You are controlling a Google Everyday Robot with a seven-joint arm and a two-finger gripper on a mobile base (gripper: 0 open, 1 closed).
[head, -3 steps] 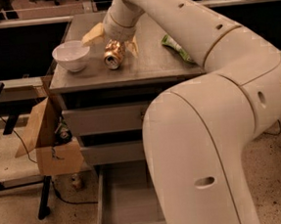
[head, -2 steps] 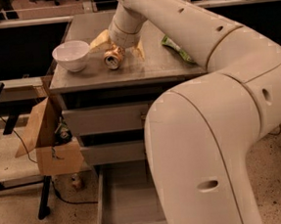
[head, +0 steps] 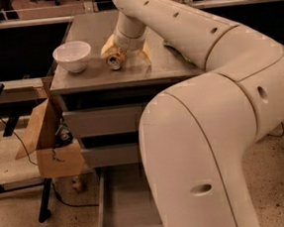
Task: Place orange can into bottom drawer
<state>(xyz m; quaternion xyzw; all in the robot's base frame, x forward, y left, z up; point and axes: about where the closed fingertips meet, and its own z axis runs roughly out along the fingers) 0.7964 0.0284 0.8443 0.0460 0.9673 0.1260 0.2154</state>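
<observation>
The orange can lies on its side on the cabinet top, silver end facing the front, just right of the white bowl. My gripper reaches down over the can, its pale yellow fingers spread to either side. The can lies between them, close to the left finger and resting on the surface. The bottom drawer is pulled out below, its plain grey inside showing. My arm hides its right part.
A green snack bag lies on the right of the cabinet top. Two shut grey drawers sit above the open one. An open cardboard box stands on a stand left of the cabinet. My big white arm fills the right foreground.
The wrist has swung a little to the right and settled lower over the can. The can has stayed on the cabinet top beside the bowl.
</observation>
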